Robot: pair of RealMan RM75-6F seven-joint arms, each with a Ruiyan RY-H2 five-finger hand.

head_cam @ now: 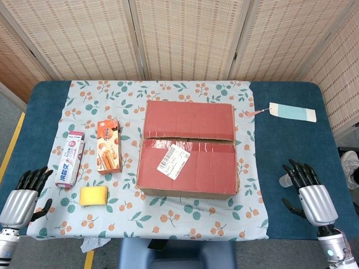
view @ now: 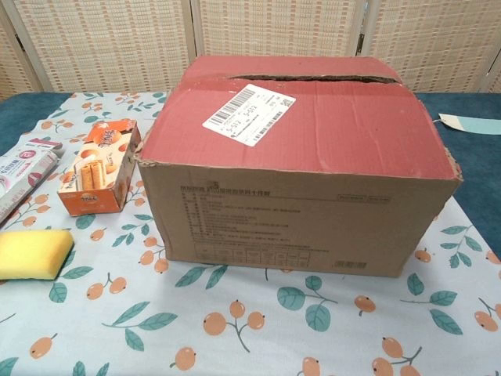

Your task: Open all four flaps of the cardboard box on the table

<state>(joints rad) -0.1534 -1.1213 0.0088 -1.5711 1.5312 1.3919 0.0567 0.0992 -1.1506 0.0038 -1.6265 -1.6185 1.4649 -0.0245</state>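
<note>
With both flaps of the red-topped brown cardboard box (head_cam: 188,148) closed, bring your empty, spread left robot hand (head_cam: 23,197) and right robot hand (head_cam: 309,194) inward to its centre seam.

The cardboard box (head_cam: 188,148) sits mid-table on the cloth (head_cam: 168,218). To its left stands a snack box (head_cam: 109,145), with a toothpaste carton (head_cam: 70,159) further left and a sponge (head_cam: 93,195) in front of both. A card (head_cam: 291,112), possibly a tag, lies far right behind.

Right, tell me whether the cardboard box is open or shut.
Shut. The cardboard box has both top flaps lying flat, meeting at a narrow centre seam.
</note>
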